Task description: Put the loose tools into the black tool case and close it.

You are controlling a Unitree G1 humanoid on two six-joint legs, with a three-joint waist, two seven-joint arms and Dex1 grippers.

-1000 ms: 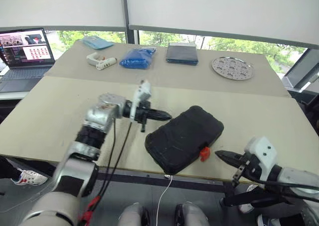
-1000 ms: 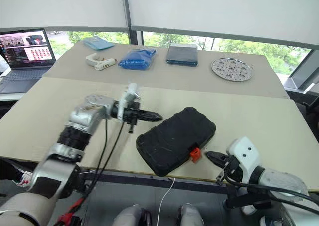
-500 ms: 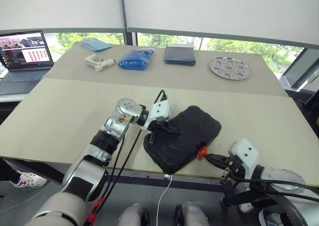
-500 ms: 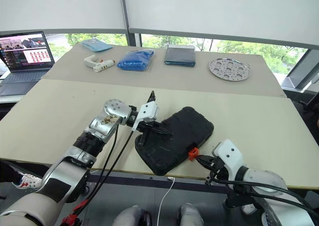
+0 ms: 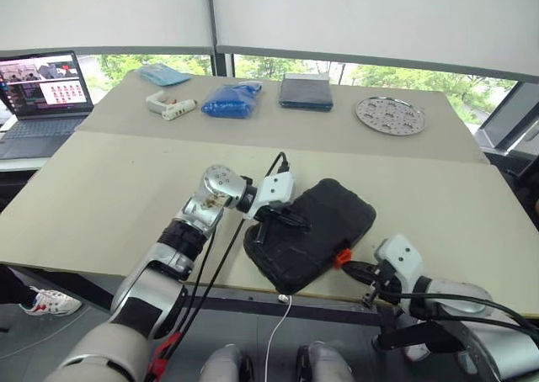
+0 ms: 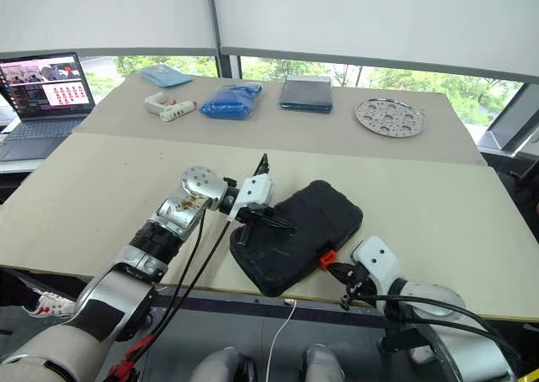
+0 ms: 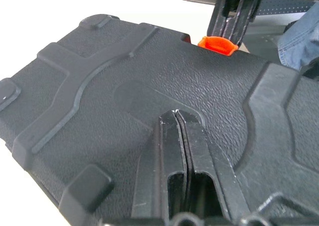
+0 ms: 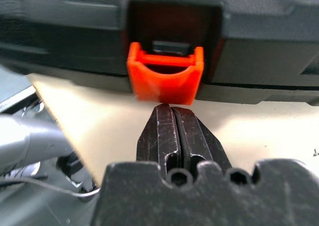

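The black tool case (image 5: 324, 222) lies with its lid down near the front edge of the near table. Its orange latch (image 5: 342, 257) faces the edge and hangs open below its slot. My left gripper (image 5: 296, 220) is shut, with its tips lying on the ribbed lid (image 7: 99, 86) near its middle. My right gripper (image 8: 172, 108) is also shut and holds nothing. Its tips sit just under the orange latch (image 8: 165, 79), touching it or nearly so. The loose tools are out of view.
On the far table lie a white glue gun (image 5: 168, 106), a blue bag (image 5: 231, 98), a dark blue folded item (image 5: 306, 92), a perforated metal disc (image 5: 390, 114) and a light blue cloth (image 5: 164, 73). A laptop (image 5: 42, 87) stands far left. A white cable (image 5: 282, 315) hangs off the front edge.
My left gripper swung right from beside the case onto its lid, and its wrist rolled. My right gripper came left and lower, up to the orange latch.
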